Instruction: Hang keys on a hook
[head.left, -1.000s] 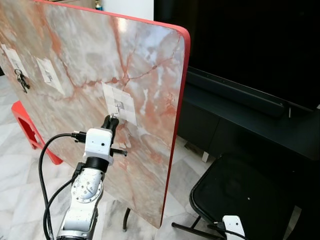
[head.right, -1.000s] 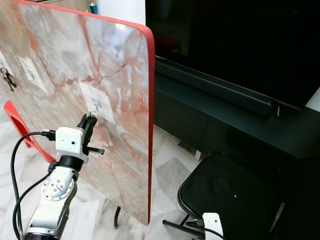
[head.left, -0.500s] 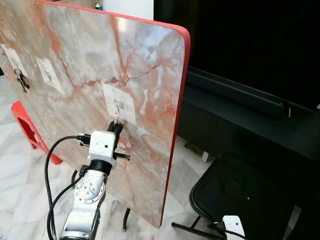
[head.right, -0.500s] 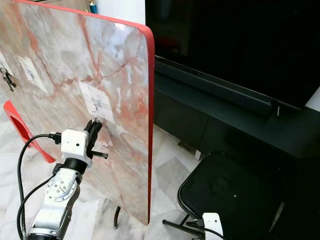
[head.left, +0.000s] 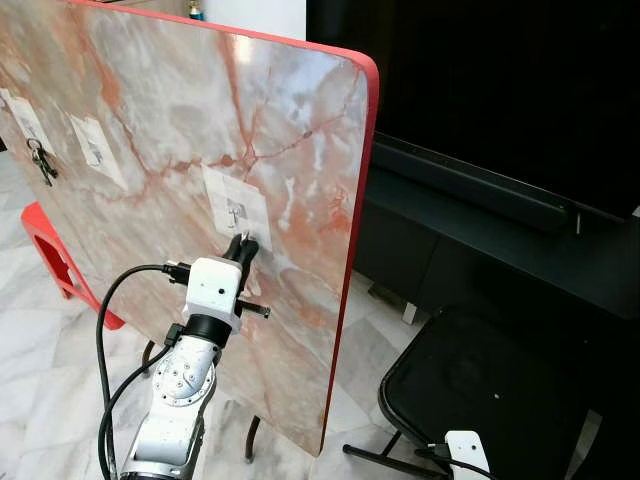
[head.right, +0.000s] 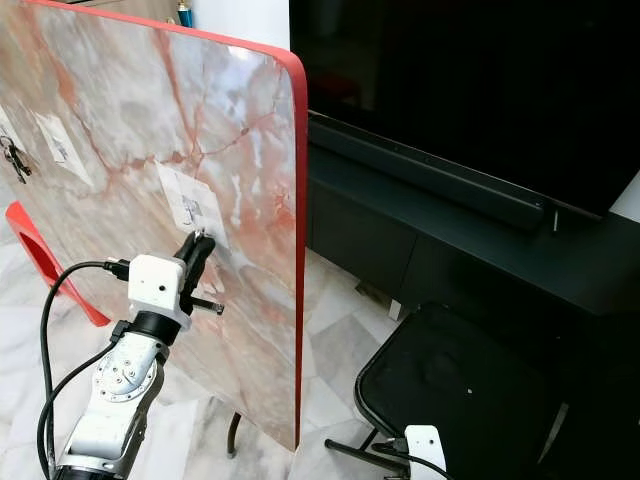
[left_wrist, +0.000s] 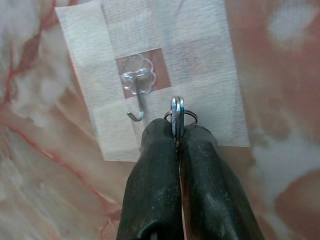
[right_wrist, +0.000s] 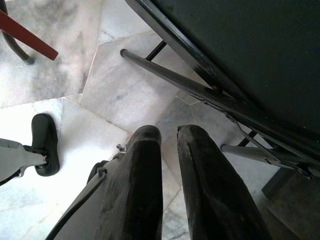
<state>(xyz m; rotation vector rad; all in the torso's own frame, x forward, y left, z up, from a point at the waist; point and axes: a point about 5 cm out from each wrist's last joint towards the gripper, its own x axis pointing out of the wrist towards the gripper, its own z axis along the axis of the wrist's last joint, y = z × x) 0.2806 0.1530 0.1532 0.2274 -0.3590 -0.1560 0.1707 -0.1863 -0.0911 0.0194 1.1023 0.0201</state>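
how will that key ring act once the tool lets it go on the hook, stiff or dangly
Probably dangly: the key ring is a thin wire loop, so it should swing on the hook once released. The left tool pinches a flat metal key edge-on, which looks smooth and may slip. It looks small and light, so the stuck-on hook likely holds it.

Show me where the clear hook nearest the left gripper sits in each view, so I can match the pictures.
Left eye view: hook on the white patch, just above the left gripper.
Right eye view: same hook, just above the fingertips.
Left wrist view: hook beside the key ring pinched in the fingers.
Right wrist view: floor and black chair frame, no hook.
Shared landmark: the white patch on the marble board.
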